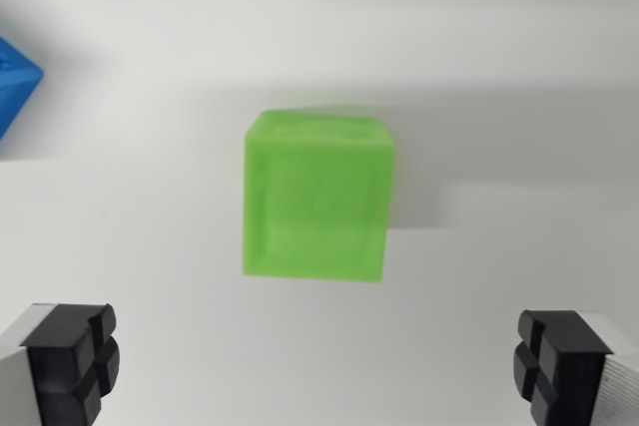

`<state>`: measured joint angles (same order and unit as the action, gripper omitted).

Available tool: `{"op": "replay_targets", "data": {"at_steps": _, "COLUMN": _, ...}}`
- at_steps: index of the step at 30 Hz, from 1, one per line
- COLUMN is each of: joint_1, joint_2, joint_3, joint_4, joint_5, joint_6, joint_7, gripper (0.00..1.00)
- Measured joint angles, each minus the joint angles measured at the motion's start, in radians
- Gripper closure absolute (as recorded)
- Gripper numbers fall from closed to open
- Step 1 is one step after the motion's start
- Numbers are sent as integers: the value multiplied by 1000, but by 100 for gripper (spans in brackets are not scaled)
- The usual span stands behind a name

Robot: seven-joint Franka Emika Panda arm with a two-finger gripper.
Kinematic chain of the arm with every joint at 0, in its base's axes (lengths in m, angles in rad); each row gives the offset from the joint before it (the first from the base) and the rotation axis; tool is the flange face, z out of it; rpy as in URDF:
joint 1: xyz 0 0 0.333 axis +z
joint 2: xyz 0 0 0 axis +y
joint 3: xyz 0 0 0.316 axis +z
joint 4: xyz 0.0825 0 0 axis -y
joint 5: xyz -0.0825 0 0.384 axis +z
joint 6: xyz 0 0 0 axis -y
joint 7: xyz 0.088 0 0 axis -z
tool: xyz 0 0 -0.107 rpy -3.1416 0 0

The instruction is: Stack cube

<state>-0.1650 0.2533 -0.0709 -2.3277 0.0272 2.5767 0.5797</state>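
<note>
A translucent green cube (318, 197) rests on the white table in the middle of the wrist view. A blue cube (14, 87) pokes in at the wrist view's left edge, mostly cut off. My gripper (315, 366) hangs above the table, open wide, its two black fingertips (72, 361) at the bottom corners. The green cube lies just beyond the gap between the fingertips, untouched.
The white tabletop (499, 47) fills the rest of the view, crossed by a soft shadow band behind the green cube.
</note>
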Motion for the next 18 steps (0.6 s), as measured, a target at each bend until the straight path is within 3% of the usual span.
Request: {"op": "replay_targets", "data": {"at_steps": 18, "joint_1": -6, "joint_2": 177, "joint_3": 13, "joint_4": 15, "joint_5": 23, "joint_6": 157, "joint_7": -17, "gripper": 0}}
